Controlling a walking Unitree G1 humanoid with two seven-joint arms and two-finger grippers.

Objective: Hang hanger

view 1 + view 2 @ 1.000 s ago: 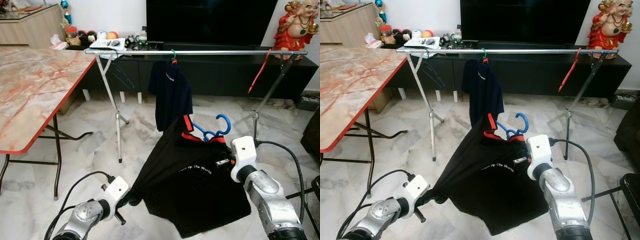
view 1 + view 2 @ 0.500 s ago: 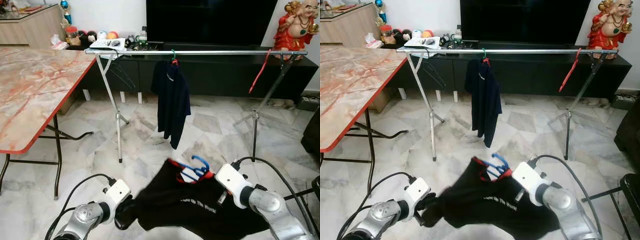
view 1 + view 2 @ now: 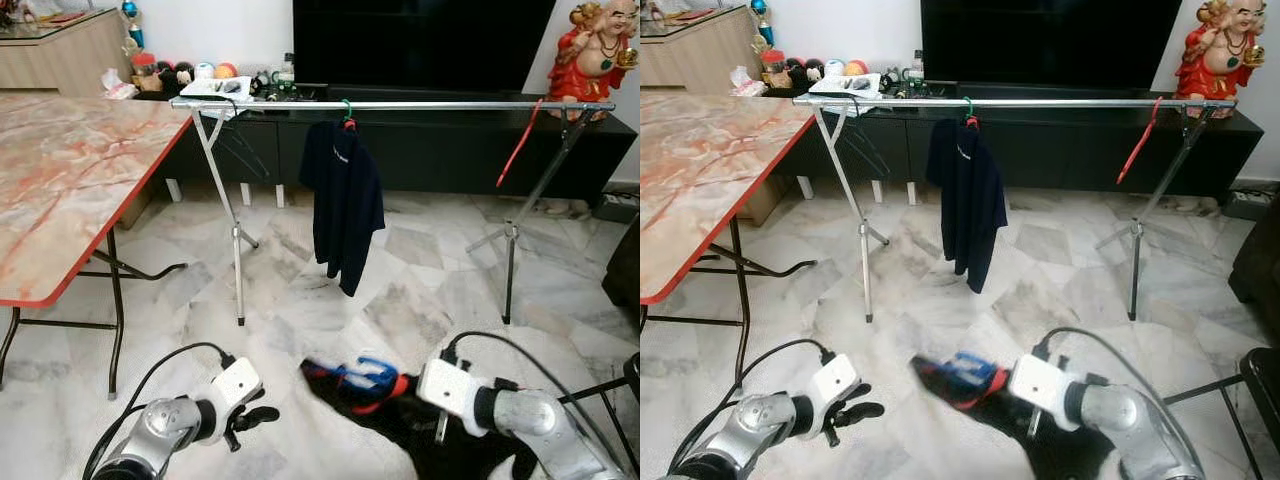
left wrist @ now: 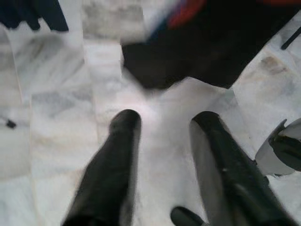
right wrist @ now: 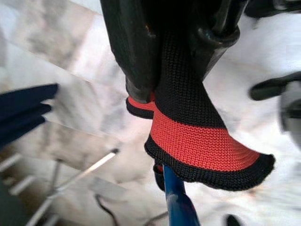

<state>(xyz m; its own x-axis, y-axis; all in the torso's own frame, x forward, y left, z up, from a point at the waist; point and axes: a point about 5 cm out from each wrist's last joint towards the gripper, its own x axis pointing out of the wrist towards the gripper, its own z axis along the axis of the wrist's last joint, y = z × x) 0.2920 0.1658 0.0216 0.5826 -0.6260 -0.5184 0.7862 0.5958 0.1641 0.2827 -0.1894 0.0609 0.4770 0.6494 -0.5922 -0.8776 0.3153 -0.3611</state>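
A: Right gripper [image 5: 169, 61], low over the marble floor [image 3: 300, 300]. State?

B: Clamped. In the right wrist view both black fingers [image 5: 134, 52] pinch the red-and-black ribbed collar of the black shirt [image 3: 420, 425]. The blue hanger [image 3: 365, 372] sits inside that collar; a blue section pokes out below the red band.

A: Where is the shirt overall?

B: Low, in front of the robot's right side, bunched and blurred, close to the floor; whether it touches the tiles, cannot tell. Well short of the rail [image 3: 400, 104], which runs across the room on two folding stands in front of the TV cabinet [image 3: 440, 140].

A: Left gripper [image 4: 162, 120]?

B: Fingers spread apart, nothing between them. The left wrist view has bare marble in the gap and the edge of the black shirt just beyond the tips, not touching.

A: What's on the rail?

B: A navy shirt [image 3: 345, 205] on a green hook near the middle; a red hanger [image 3: 520, 142] near the right end, slanting down; a dark wire hanger hung at the left stand.

A: Surroundings?

B: Marble-topped table [image 3: 60, 180] with red edge on the left. Red figurine [image 3: 598, 48] at far right on the cabinet
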